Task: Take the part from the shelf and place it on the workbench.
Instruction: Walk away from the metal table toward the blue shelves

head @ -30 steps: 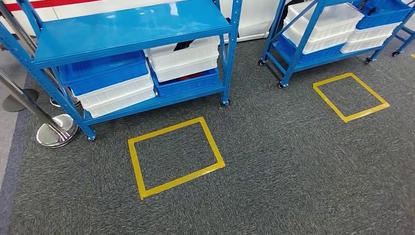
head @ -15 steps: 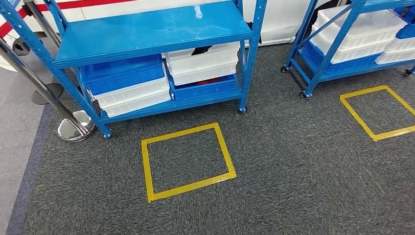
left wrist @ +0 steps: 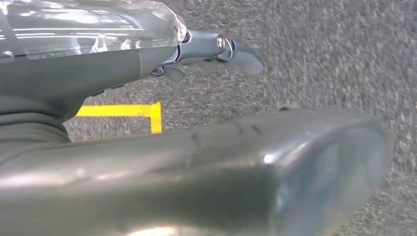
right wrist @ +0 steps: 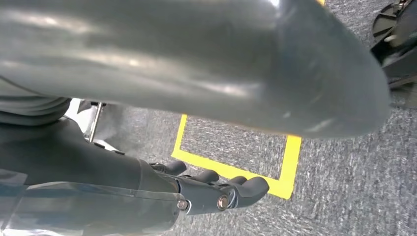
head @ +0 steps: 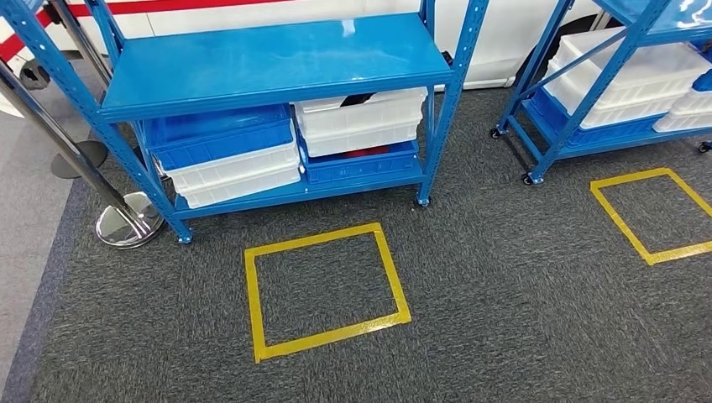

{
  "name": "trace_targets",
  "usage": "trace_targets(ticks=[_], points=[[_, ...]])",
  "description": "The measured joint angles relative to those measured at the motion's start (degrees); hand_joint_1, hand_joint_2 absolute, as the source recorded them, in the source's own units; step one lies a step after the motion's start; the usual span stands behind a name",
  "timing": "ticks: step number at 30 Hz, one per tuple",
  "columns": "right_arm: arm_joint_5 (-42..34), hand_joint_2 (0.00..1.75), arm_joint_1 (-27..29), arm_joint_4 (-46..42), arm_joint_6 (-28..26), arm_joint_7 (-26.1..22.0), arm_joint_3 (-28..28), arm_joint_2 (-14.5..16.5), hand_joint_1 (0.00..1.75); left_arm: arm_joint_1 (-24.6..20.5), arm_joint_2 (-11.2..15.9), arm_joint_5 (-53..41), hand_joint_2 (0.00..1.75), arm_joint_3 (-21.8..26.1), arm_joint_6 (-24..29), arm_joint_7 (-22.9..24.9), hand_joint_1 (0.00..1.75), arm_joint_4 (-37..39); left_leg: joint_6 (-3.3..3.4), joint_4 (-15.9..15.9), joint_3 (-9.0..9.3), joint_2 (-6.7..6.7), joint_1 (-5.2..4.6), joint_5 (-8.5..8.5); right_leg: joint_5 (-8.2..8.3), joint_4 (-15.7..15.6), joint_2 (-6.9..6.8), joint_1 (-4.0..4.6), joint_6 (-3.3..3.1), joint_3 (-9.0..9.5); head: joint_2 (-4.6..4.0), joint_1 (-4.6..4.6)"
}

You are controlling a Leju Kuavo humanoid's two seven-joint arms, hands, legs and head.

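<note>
Where I stand: facing the blue shelf (head: 277,63), short of the yellow square (head: 323,290) taped on the carpet in front of it.
Left hand (left wrist: 123,69): hanging over the carpet, fingers (left wrist: 231,51) loosely stretched out and well apart from the thumb, nothing in them.
Right hand (right wrist: 147,177): the same, fingers (right wrist: 246,189) slightly bent and spread off the thumb, holding nothing.
Part: I cannot tell which thing it is. Something dark (head: 357,99) peeks over the upper white bin (head: 361,117) and something red (head: 365,152) shows in the blue bin (head: 361,164) beneath; both sit on the lower level.
Workbench: I cannot tell where it is from here.
Stage: empty hands before a stocked shelf fit an approach to fetch, or a return after a part has been delivered; I cannot settle which.
Risk, reach: the bins lie low under the top board, so I judge an arm going in could knock that board or the post (head: 445,109).
Risk, grasp: stacked bins leave narrow gaps; fingers may snag a rim and drag a bin off.
Risk, footing: the metal stand base (head: 126,225) sits close at the left and could catch a foot if I drift that way.
</note>
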Motion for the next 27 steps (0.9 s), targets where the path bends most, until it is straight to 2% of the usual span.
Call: trace_targets(ticks=[1, 2, 3, 4, 6, 7, 10, 11, 13, 15, 16, 17, 18, 20, 21, 22, 23, 25, 26, 27], points=[[0.0, 0.00, 0.0, 0.0, 0.0, 0.0, 0.0, 0.0, 0.00, 0.0, 0.0, 0.0, 0.00, 0.0, 0.0, 0.0, 0.00, 0.0, -0.03, 0.0, 0.59, -0.09, 0.01, -0.49, -0.08, 0.4, 0.00, 0.00, 0.02, -1.14, 0.00, 0.00], [0.0, 0.00, 0.1, 0.0, 0.0, 0.0, 0.0, 0.0, 0.00, 0.1, 0.0, 0.1, 0.00, 0.0, 0.1, 0.1, 0.00, 0.0, -0.12, 0.0, 1.28, -0.19, 0.03, -0.98, 0.99, -0.9, -0.01, 0.00, -0.02, -1.41, 0.00, 0.01], [0.1, 0.00, 0.2, 0.0, 0.0, 0.0, 0.0, -0.1, 0.00, 0.2, -0.1, 0.1, 0.00, 0.0, 0.1, 0.1, 0.00, 0.0, -0.29, 0.0, 2.06, -0.28, 0.05, -1.53, 3.23, -3.9, -0.01, 0.00, -0.15, -0.89, 0.00, 0.00], [0.2, 0.00, 0.3, 0.0, 0.0, 0.0, 0.0, -0.1, 0.00, 0.2, -0.1, 0.1, 0.00, 0.0, 0.2, 0.1, 0.00, 0.0, -0.52, 0.0, 2.70, -0.33, 0.06, -2.13, 6.27, -7.6, -0.01, 0.00, -0.35, -0.10, 0.00, 0.01], [0.9, 0.00, 0.5, 0.0, 0.4, 0.2, 0.0, -0.2, 0.00, 0.1, -0.2, 0.1, 0.00, 0.0, 0.2, 0.2, 0.00, 0.0, -1.19, 0.2, 3.53, -0.66, -0.09, -3.24, 9.65, -12.8, 0.20, 0.28, -0.88, 1.12, 0.00, -0.01], [1.3, 0.00, 0.5, 0.0, 0.6, 0.3, 0.0, -0.2, 0.00, 0.0, -0.2, 0.0, 0.00, 0.0, 0.2, 0.3, 0.00, 0.0, -1.57, 0.3, 3.79, -0.82, -0.17, -3.62, 10.21, -13.7, 0.26, 0.40, -1.22, 1.31, 0.00, 0.00], [1.9, 0.00, 0.4, 0.0, 1.1, 0.7, 0.1, -0.1, 0.00, -0.3, -0.2, 0.0, 0.00, 0.0, 0.2, 0.4, 0.00, 0.0, -2.46, 2.1, 3.79, -0.91, -0.21, -3.87, 9.68, -14.0, -0.20, 0.37, -2.35, 2.32, 0.00, 0.01], [1.7, 0.00, 0.4, 0.0, 1.0, 0.8, 0.1, -0.1, 0.00, -0.4, -0.2, 0.0, 0.00, 0.0, 0.2, 0.4, 0.00, 0.0, -2.73, 4.0, 2.81, -0.75, -0.16, -4.03, 9.40, -14.2, -0.43, 0.31, -2.69, 2.88, 0.00, 0.00], [1.2, 0.00, 0.3, 0.0, 0.4, 0.6, 0.0, 0.0, 0.00, -0.4, -0.2, 0.0, 0.00, 0.0, 0.3, 0.4, 0.00, 0.0, -3.30, 10.4, -1.03, -0.37, 0.07, -5.83, 8.68, -14.4, -0.72, 0.26, -3.18, 3.88, 0.00, -0.01], [0.9, 0.00, 0.3, 0.0, 0.1, 0.5, -0.1, 0.0, 0.00, -0.2, -0.2, 0.0, 0.00, 0.0, 0.3, 0.4, 0.00, 0.0, -3.69, 16.4, -5.50, -0.22, 0.23, -8.56, 7.83, -14.4, -0.76, 0.33, -3.34, 4.69, 0.00, -0.02], [0.8, 0.00, 0.3, 0.0, 0.0, 0.4, -0.1, 0.0, 0.00, -0.1, -0.2, 0.0, 0.00, 0.0, 0.3, 0.4, 0.00, 0.0, -3.73, 17.3, -6.82, -0.17, 0.25, -8.88, 7.37, -14.4, -0.76, 0.37, -3.35, 5.26, 0.00, -0.01], [0.8, 0.00, 0.3, 0.0, 0.0, 0.4, -0.1, 0.0, 0.00, 0.0, -0.2, 0.0, 0.00, 0.0, 0.3, 0.4, 0.00, 0.0, -3.62, 16.4, -7.21, -0.14, 0.23, -7.94, 6.86, -14.4, -0.76, 0.42, -3.33, 5.93, 0.00, -0.01], [0.8, 0.00, 0.3, 0.0, 0.0, 0.3, -0.1, 0.0, 0.00, 0.0, -0.2, 0.0, 0.00, 0.0, 0.3, 0.3, 0.00, 0.0, -3.35, 13.7, -6.77, -0.09, 0.16, -5.82, 6.34, -14.4, -0.77, 0.49, -3.29, 6.68, 0.00, -0.01], [0.8, 0.00, 0.4, 0.1, 0.0, 0.2, -0.1, 0.2, 0.00, 0.2, -0.1, 0.0, 0.00, 0.0, 0.3, 0.2, 0.00, 0.1, -2.28, 6.6, -5.05, 0.37, -0.26, -0.66, 5.39, -14.5, -0.88, 0.62, -3.14, 7.88, 0.00, -0.01], [0.8, 0.00, 0.4, 0.1, 0.0, 0.1, -0.2, 0.3, 0.00, 0.2, -0.1, 0.0, 0.00, 0.0, 0.3, 0.2, 0.00, 0.1, -1.82, 4.0, -4.51, 0.62, -0.57, 0.70, 5.07, -14.6, -0.93, 0.60, -2.95, 8.13, 0.00, -0.01], [0.8, 0.00, 0.4, 0.1, 0.0, 0.1, -0.3, 0.4, 0.00, 0.2, 0.0, 0.0, 0.00, 0.0, 0.3, 0.1, 0.00, 0.1, -1.39, 2.6, -4.29, 0.85, -0.82, 1.45, 4.89, -14.7, -0.98, 0.57, -2.68, 8.30, 0.00, -0.01], [0.8, 0.00, 0.4, 0.1, 0.0, 0.0, -0.4, 0.4, 0.00, 0.2, 0.0, 0.0, 0.00, 0.0, 0.3, 0.1, 0.00, 0.1, -1.12, 2.0, -4.24, 0.92, -0.98, 1.24, 4.92, -14.7, -1.00, 0.56, -2.29, 8.49, 0.00, -0.02], [0.7, 0.00, 0.3, 0.1, -0.1, -0.1, -0.5, 0.4, 0.00, 0.3, -0.1, 0.0, 0.00, 0.0, 0.3, 0.0, 0.00, 0.1, -0.63, 1.0, -3.04, 0.67, -0.73, 1.39, 4.99, -14.3, -0.96, 0.55, -1.56, 9.07, 0.00, -0.02], [0.7, 0.00, 0.3, 0.1, -0.1, -0.1, -0.6, 0.4, 0.00, 0.3, -0.1, 0.0, 0.00, 0.0, 0.3, 0.1, 0.00, 0.1, -0.40, 0.4, -2.17, 0.55, -0.54, 1.28, 4.79, -13.3, -0.82, 0.57, -1.26, 8.94, 0.00, -0.01], [0.7, 0.00, 0.2, 0.1, -0.1, -0.1, -0.7, 0.3, 0.00, 0.3, -0.2, 0.0, 0.00, 0.0, 0.3, 0.1, 0.00, 0.1, -0.20, 0.0, -1.37, 0.45, -0.35, 1.18, 4.07, -11.3, -0.62, 0.55, -1.06, 8.05, 0.00, -0.01]])
